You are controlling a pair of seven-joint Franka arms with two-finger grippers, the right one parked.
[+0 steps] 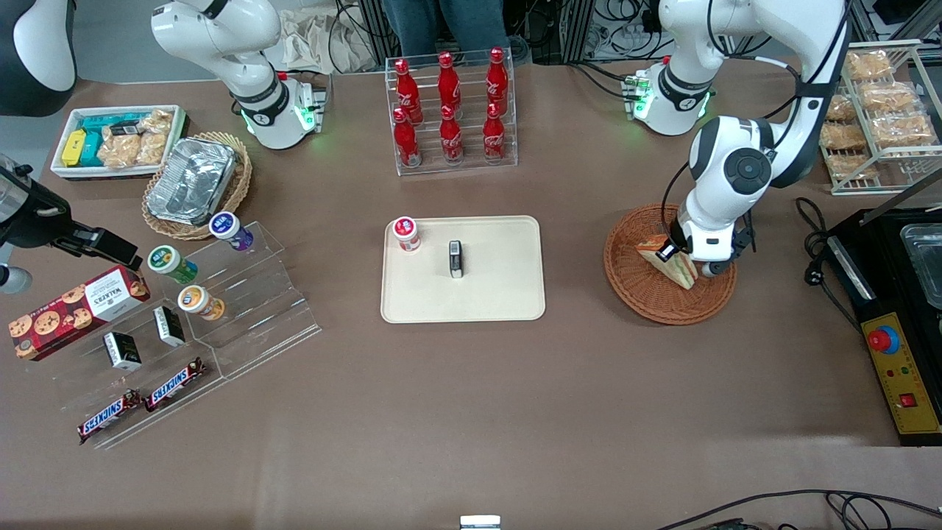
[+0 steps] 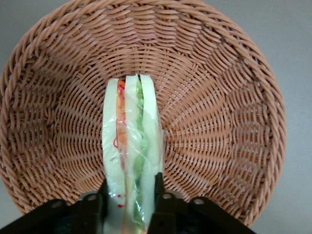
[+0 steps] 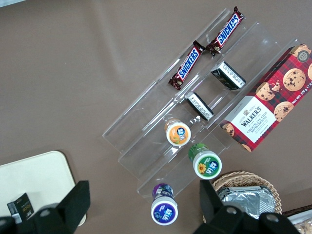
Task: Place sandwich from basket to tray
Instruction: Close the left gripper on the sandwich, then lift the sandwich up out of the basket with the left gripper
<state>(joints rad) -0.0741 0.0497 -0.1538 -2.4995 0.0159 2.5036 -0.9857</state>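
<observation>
Two black fingers (image 2: 158,187) of the pincer (image 2: 130,192) clamp the sandwich (image 2: 131,156) from both flat bread sides, at one end of the wedge. The wedge stands on edge between them, its red, orange and green filling layers facing the wrist camera under clear wrap. The sandwich extends away from the pincer over the woven floor of the basket (image 2: 219,97); whether its lower edge touches the wicker cannot be determined.

From the front, the pincer (image 1: 681,258) sits low inside the basket (image 1: 647,298), with the sandwich (image 1: 668,263) projecting from it toward the parked arm's end of the desk (image 1: 471,412) and tilted. The basket stands on the desk toward the working arm's end.

The tray (image 1: 500,294) lies flat at the middle of the desk, well apart from the basket. It carries a red-lidded cup (image 1: 405,233) near one corner and a small dark box (image 1: 456,259) standing near its centre.
</observation>
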